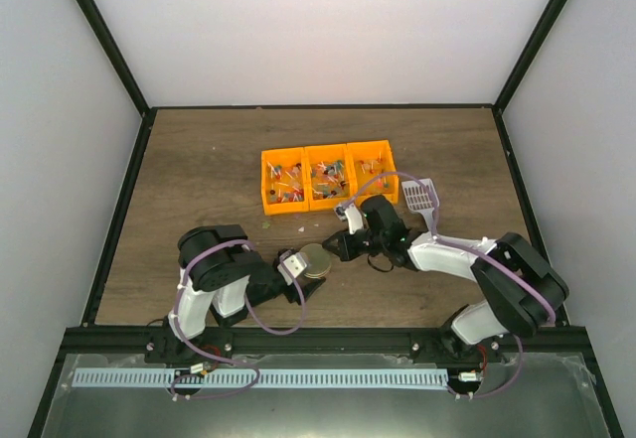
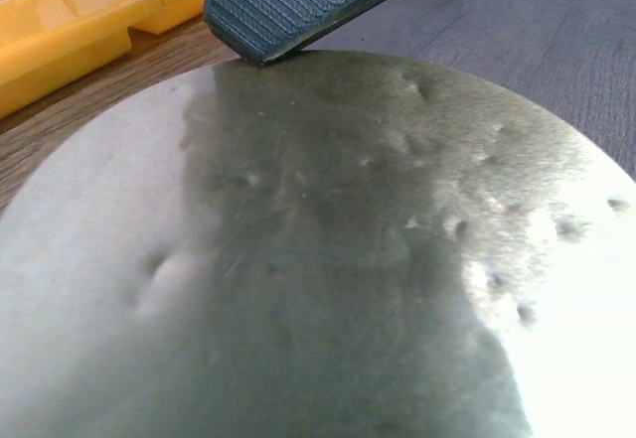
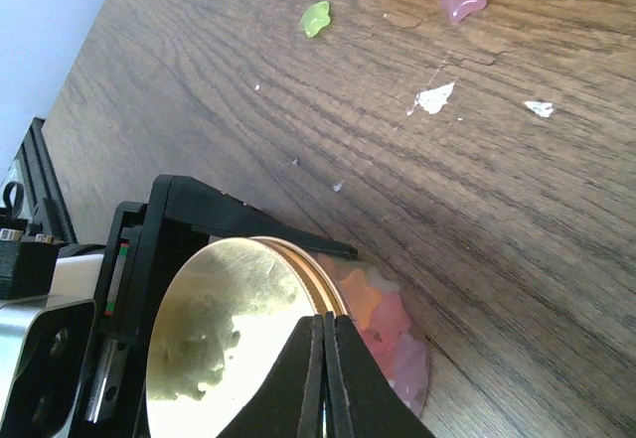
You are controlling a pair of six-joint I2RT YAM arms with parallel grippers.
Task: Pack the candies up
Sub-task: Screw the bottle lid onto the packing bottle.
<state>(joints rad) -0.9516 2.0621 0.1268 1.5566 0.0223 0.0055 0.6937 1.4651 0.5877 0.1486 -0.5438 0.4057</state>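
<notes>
Tiny mixed-colour wrapped candies in three orange plastic bins mid-table, few loose, left fingers clamping round gold metal lid, container behind largely hidden, right fingers pressed closed at its rim

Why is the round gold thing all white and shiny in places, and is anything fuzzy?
Left wrist view: glare bleaches the gold lid white at both sides, and the orange bins behind look soft. Right wrist view: the lid mirrors a bright patch while the wood table is sharp. Top view: even light, candies too tiny to look crisp.
</notes>
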